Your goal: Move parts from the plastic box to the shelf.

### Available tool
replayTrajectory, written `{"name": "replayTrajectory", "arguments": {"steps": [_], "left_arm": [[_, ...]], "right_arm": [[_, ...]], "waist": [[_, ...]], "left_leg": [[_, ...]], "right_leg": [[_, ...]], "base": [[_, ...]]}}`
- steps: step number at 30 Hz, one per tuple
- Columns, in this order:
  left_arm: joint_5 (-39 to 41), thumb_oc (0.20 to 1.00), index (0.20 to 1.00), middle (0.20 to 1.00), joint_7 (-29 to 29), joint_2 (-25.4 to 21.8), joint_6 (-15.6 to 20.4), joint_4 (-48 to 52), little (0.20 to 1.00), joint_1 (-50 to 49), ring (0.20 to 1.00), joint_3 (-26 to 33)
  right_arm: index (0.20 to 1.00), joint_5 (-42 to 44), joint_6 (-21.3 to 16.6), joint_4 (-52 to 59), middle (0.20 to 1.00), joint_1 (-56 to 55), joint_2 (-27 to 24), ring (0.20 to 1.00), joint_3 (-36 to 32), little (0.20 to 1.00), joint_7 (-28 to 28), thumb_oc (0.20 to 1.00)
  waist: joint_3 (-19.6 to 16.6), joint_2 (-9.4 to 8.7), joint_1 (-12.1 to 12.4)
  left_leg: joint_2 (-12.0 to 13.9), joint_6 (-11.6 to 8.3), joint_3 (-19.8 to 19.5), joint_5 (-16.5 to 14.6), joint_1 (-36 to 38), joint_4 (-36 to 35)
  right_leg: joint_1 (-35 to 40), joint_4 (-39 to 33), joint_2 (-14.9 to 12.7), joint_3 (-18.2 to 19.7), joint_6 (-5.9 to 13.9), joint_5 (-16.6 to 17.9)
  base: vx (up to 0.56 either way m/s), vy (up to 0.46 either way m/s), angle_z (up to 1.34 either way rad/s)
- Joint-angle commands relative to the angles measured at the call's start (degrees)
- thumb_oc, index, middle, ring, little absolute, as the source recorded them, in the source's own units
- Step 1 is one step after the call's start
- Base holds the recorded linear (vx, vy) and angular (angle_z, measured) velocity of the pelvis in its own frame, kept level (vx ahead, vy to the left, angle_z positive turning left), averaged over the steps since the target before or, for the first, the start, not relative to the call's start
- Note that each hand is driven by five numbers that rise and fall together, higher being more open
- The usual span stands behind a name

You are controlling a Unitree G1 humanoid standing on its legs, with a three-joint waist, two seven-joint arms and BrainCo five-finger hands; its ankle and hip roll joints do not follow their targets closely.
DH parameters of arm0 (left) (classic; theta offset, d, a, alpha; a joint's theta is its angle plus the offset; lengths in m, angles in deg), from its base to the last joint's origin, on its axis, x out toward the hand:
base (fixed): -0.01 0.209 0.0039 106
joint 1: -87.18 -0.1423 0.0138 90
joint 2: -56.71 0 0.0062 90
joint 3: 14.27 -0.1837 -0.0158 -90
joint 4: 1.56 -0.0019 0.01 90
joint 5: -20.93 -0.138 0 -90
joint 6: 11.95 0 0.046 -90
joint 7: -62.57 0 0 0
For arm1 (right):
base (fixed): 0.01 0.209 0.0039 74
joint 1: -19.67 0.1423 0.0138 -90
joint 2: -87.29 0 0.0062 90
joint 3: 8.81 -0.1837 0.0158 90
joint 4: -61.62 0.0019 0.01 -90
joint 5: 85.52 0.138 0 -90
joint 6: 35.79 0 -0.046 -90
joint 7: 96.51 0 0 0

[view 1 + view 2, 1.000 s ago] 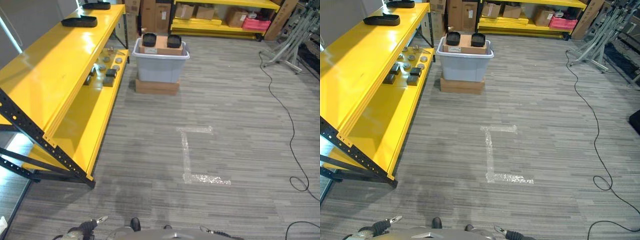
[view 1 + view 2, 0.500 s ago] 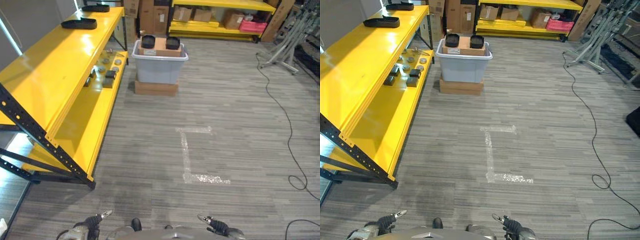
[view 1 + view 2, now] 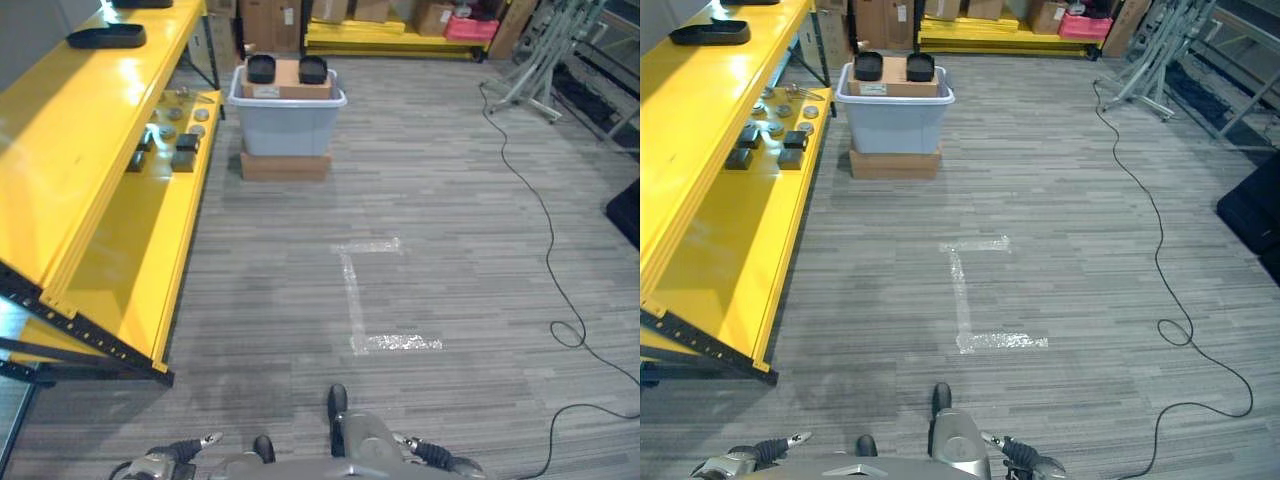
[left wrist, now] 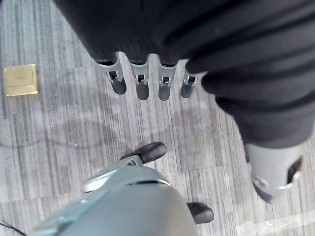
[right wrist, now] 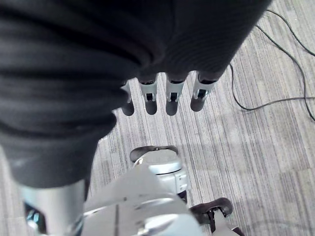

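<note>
- Grey plastic box [image 3: 287, 118] on a flat carton [image 3: 285, 166], beside the yellow shelf [image 3: 100, 150]; holds a cardboard box [image 3: 285, 78] and two black parts [image 3: 261, 68].
- Whole view shifted since earlier: camera moved.
- Left hand [image 4: 147, 78] and right hand [image 5: 167, 93] low, fingers straight, empty.
- Small parts [image 3: 170, 140] on the shelf too small to identify.

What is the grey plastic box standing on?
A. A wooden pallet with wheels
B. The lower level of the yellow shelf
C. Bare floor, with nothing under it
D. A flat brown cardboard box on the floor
D. The grey plastic box sits on top of a flat brown cardboard box, which lies on the grey striped floor beside the yellow metal shelf.
</note>
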Motion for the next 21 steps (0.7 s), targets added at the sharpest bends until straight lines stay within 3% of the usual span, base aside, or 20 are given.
{"name": "replayTrajectory", "arguments": {"steps": [1, 2, 4, 7, 8, 10, 12, 14, 17, 21], "left_arm": [[4.79, 1.000, 1.000, 1.000, -0.31, -0.02, 2.75, 1.34, 1.000, 1.49, 1.000, -0.56], [5.85, 1.000, 1.000, 1.000, -0.87, 0.44, 3.08, 1.68, 1.000, 1.47, 1.000, -0.51], [6.03, 1.000, 1.000, 1.000, 0.35, 1.24, 4.03, 2.52, 1.000, 1.12, 1.000, -0.52], [5.58, 1.000, 1.000, 1.000, 0.44, 1.38, 3.84, 2.88, 1.000, 0.87, 1.000, -0.26], [2.20, 1.000, 1.000, 1.000, -0.77, 1.81, 3.61, 2.75, 1.000, 0.17, 1.000, -0.19], [0.69, 1.000, 1.000, 1.000, -1.31, 2.09, 3.84, 2.05, 1.000, -0.77, 1.000, -0.54], [-0.40, 1.000, 1.000, 1.000, -0.88, 2.36, 4.98, 0.95, 1.000, -2.38, 1.000, -0.56], [-1.11, 1.000, 1.000, 1.000, -0.72, 2.26, 5.87, 0.31, 1.000, -3.24, 1.000, -0.60], [-3.59, 1.000, 1.000, 1.000, -1.87, 2.19, 7.37, -0.11, 1.000, -4.09, 1.000, -1.01], [-4.41, 1.000, 1.000, 1.000, -1.05, 1.72, 6.67, 0.71, 1.000, -3.35, 1.000, -2.25]], "right_arm": [[1.000, -2.86, 1.64, -0.86, 1.000, 0.33, -2.44, 1.000, 2.24, 1.000, 0.67, 1.000], [1.000, -3.46, 1.28, -1.11, 1.000, 0.55, -2.78, 1.000, 2.35, 1.000, 1.34, 1.000], [1.000, -2.76, 0.81, -0.40, 1.000, 0.74, -3.55, 1.000, 3.21, 1.000, 0.31, 1.000], [1.000, -2.78, 0.70, -0.25, 1.000, 0.66, -4.06, 1.000, 3.23, 1.000, -0.48, 1.000], [1.000, -3.42, -1.82, -0.96, 1.000, 1.05, -5.17, 1.000, 2.28, 1.000, -1.05, 1.000], [1.000, -2.39, -2.50, -0.49, 1.000, 1.75, -5.44, 1.000, 1.92, 1.000, -1.06, 1.000], [1.000, -2.21, -1.72, 0.40, 1.000, 2.43, -5.56, 1.000, 2.02, 1.000, -1.22, 1.000], [1.000, -2.08, -1.42, 0.50, 1.000, 2.57, -5.60, 1.000, 2.43, 1.000, -0.59, 1.000], [1.000, -0.21, -1.83, 0.41, 1.000, 2.64, -5.40, 1.000, 2.85, 1.000, 0.00, 1.000], [1.000, 1.36, 0.44, 0.26, 1.000, 3.13, -3.94, 1.000, 3.20, 1.000, -0.94, 1.000]], "waist": [[-0.26, 2.09, -0.47], [-0.40, 2.16, -0.36], [0.70, 0.99, 1.42], [1.02, 0.62, 2.18], [1.45, 0.62, 3.75], [1.60, 1.10, 4.70], [1.87, 1.82, 6.53], [2.05, 2.06, 7.91], [1.92, 2.13, 9.05], [0.35, 1.90, 9.07]], "left_leg": [[-0.28, 0.65, -0.36, -11.79, 2.48, 9.46], [0.63, -0.36, 0.02, -9.63, 1.50, 14.41], [2.32, -2.64, -0.89, -1.34, -8.88, 33.77], [2.97, -2.93, -1.38, -0.74, -13.47, 38.66], [3.49, -2.38, -0.12, -1.25, -17.74, 35.52], [2.14, -2.43, -0.13, -1.17, -17.68, 28.04], [0.27, -3.12, -2.89, 0.57, -18.26, 17.33], [-0.21, -3.94, -5.25, 2.61, -19.14, 12.89], [-0.05, -4.54, -4.97, 3.79, -20.28, 11.29], [-0.95, -1.51, -3.77, 0.49, -17.77, 10.03]], "right_leg": [[1.45, 0.71, 2.88, 0.34, -1.29, 0.24], [2.48, -0.17, 3.29, 0.36, -2.55, -0.46], [6.79, -3.75, 3.70, 1.38, -5.00, -0.75], [8.20, -4.67, 3.70, 1.35, -5.58, -0.92], [10.56, -5.43, 3.60, 1.30, -5.78, -2.17], [11.57, -5.64, 4.07, 1.96, -5.14, -2.94], [12.94, -5.33, 5.39, 3.70, -4.49, -4.19], [14.21, -5.12, 6.37, 4.53, -4.59, -5.24], [16.06, -4.89, 6.99, 4.70, -4.84, -7.17], [15.43, 0.02, 6.12, 4.02, -4.10, -9.83]], "base": [[0.20, -0.171, 0.27], [0.25, -0.252, 0.20], [0.23, -0.305, 0.14], [0.17, -0.126, -0.17], [0.30, -0.044, -0.27], [0.35, 0.043, -0.09], [0.36, 0.111, -0.11], [0.30, 0.075, -0.27], [0.27, 0.138, -0.27], [0.22, 0.223, -0.14]]}}
